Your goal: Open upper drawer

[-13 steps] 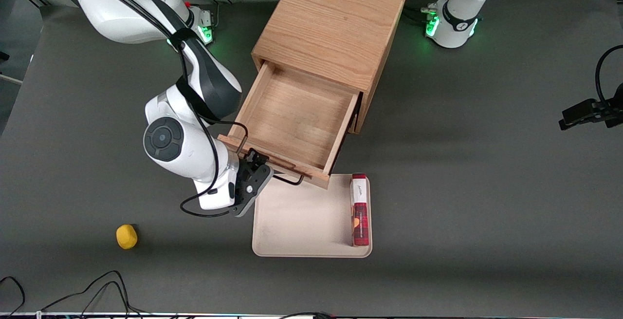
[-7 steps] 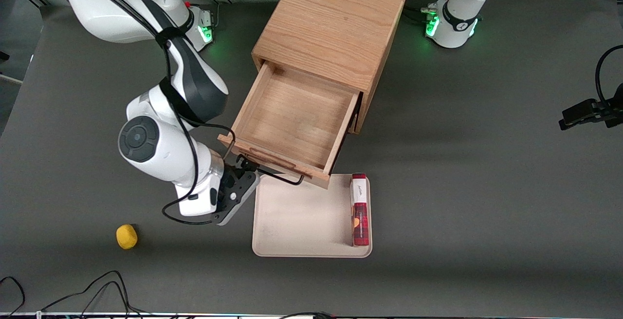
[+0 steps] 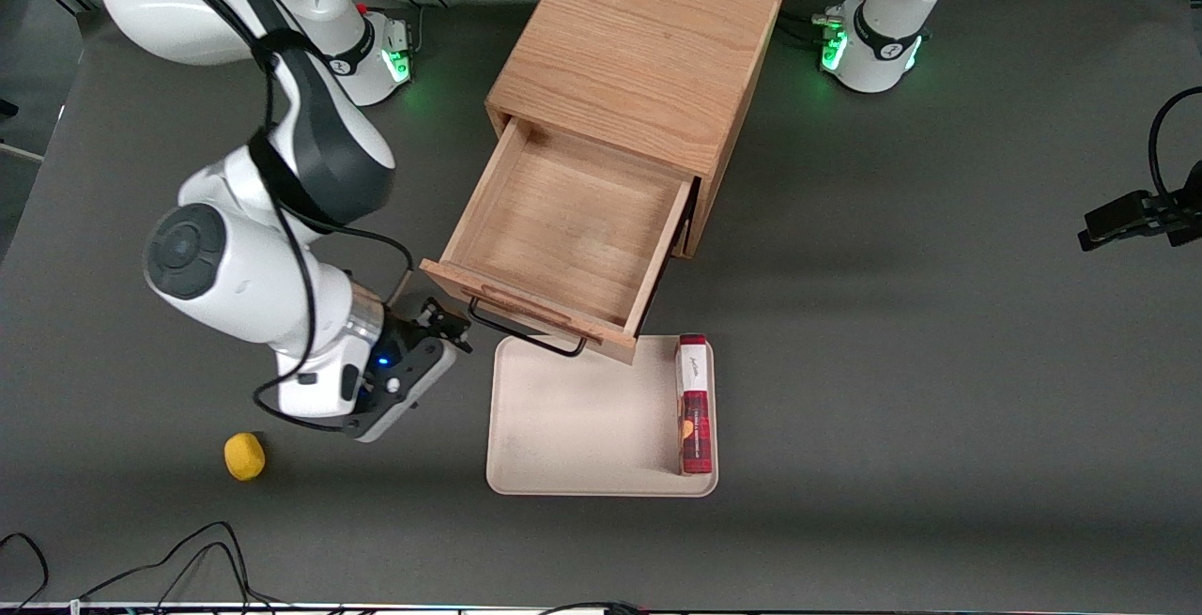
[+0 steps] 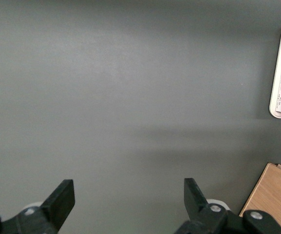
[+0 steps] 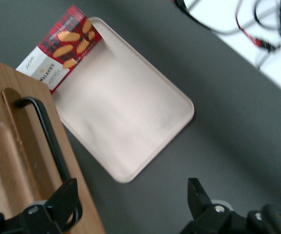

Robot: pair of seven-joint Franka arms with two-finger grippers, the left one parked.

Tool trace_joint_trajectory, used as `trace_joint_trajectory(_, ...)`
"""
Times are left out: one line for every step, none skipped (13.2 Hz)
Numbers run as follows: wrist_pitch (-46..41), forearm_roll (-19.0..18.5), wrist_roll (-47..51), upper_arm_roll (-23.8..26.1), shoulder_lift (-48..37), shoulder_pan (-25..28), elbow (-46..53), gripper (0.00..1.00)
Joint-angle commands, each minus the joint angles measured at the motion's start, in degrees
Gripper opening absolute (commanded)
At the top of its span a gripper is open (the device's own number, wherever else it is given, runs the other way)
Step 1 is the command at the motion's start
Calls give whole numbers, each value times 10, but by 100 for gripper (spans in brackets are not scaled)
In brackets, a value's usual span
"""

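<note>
My tool, fingers released, has withdrawn from the handle toward 8 o'clock; the upper drawer stands open, task apparently complete.

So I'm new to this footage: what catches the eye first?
The upper drawer gapes open and bare from the wooden cabinet. The hand hangs open beside the drawer's black handle, not touching it. A red biscuit box lies on the pale tray in front of the drawer.

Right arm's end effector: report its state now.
End effector: open, holding nothing, beside the light oak upper drawer's black wire handle, apart from it.
</note>
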Motion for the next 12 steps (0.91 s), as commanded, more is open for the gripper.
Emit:
trace_joint_trajectory(-44,10,67,6,-61,-33,-60,100)
trace_joint_trajectory(-52,9,79,7,-92,-40,-94,100)
trace_joint_trajectory(-52,9,86,7,-128,-43,-138,100)
trace_joint_trajectory(-52,9,92,7,-161,-50,-177,100)
trace_joint_trajectory(-52,8,103,7,-191,-65,-209,100)
trace_joint_trajectory(-52,8,117,7,-221,-76,-245,100)
trace_joint_trajectory(-52,8,130,7,-251,-87,-277,100)
trace_joint_trajectory(-54,6,142,6,-276,-93,-302,100)
trace_joint_trajectory(-55,5,159,6,-299,-94,-326,100)
trace_joint_trajectory(-56,4,174,6,-320,-96,-343,100)
trace_joint_trajectory(-64,4,196,6,-339,-104,-349,100)
trace_joint_trajectory(-88,5,229,7,-352,-107,-348,100)
